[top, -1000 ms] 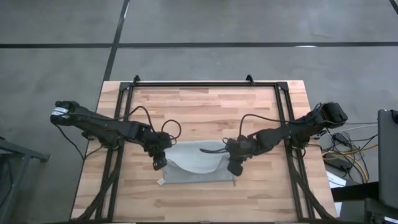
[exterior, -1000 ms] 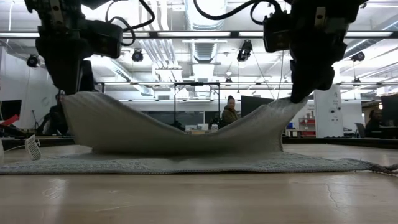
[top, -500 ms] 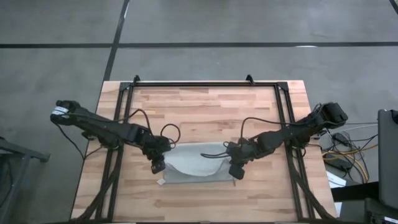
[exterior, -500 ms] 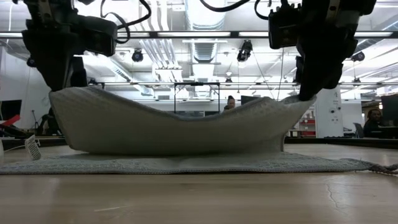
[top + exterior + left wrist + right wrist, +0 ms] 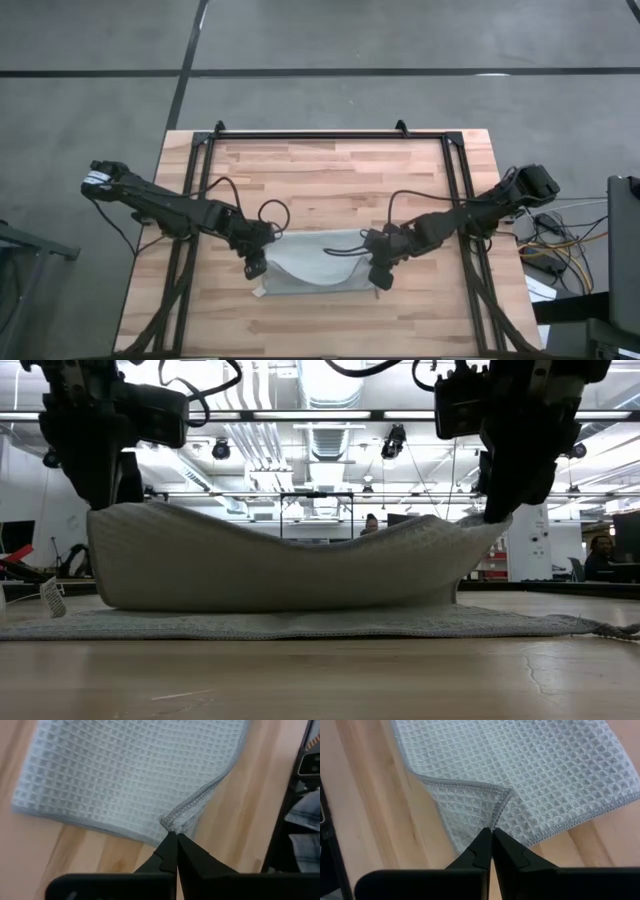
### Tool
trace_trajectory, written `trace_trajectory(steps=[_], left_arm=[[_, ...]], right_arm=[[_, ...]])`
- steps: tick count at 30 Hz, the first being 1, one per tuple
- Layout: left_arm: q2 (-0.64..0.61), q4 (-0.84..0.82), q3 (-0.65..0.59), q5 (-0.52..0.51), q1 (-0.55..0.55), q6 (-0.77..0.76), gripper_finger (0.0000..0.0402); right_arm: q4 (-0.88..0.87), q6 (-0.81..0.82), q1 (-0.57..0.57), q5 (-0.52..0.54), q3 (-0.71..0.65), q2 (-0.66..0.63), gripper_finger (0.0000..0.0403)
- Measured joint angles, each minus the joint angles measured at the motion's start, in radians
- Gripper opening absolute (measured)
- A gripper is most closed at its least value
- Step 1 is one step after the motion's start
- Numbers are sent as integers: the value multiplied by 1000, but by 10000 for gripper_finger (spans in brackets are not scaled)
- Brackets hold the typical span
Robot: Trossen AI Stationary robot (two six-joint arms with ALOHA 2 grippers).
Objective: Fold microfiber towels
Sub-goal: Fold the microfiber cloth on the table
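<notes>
The grey-green waffle-weave microfiber towel (image 5: pixel 312 268) lies on the wooden table near its front edge, doubled over. Its lower layer (image 5: pixel 300 623) rests flat, and its white tag (image 5: pixel 52 597) sticks up at the near left corner. The upper layer (image 5: pixel 270 565) is held up by two corners and sags in the middle. My left gripper (image 5: pixel 256 268) is shut on the left raised corner. My right gripper (image 5: pixel 379 277) is shut on the right raised corner. My left gripper pinches the towel's hemmed corner (image 5: pixel 173 821) between its two fingertips, slanting down from above. The corner bunches at the tips and is lifted clear, with the cloth hanging below it toward the fold. My right gripper pinches the other raised corner (image 5: pixel 496 818) at its fingertips, also slanting down from above. The hem puckers toward the tips, and this corner (image 5: pixel 487 525) stands clear above the lower layer.
A black frame (image 5: pixel 330 135) runs along the table's far edge and down both sides, with both arms reaching in over its side rails. Bare wood (image 5: pixel 330 190) stretches behind the towel. Cables (image 5: pixel 560 245) lie off the right edge. People (image 5: pixel 371 528) show far off in the room behind.
Both grippers have carried their corners a little toward the table's near edge. The raised layer has come farther over the layer lying flat, which has stayed in place, and its sagging middle now hangs fuller and higher.
</notes>
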Motion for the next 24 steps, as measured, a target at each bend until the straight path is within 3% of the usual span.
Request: trace_trajectory(steps=[24], left_arm=[[0,0,0,-65,1,-11,73]], right_arm=[[63,52,-1,20,-32,0,9]])
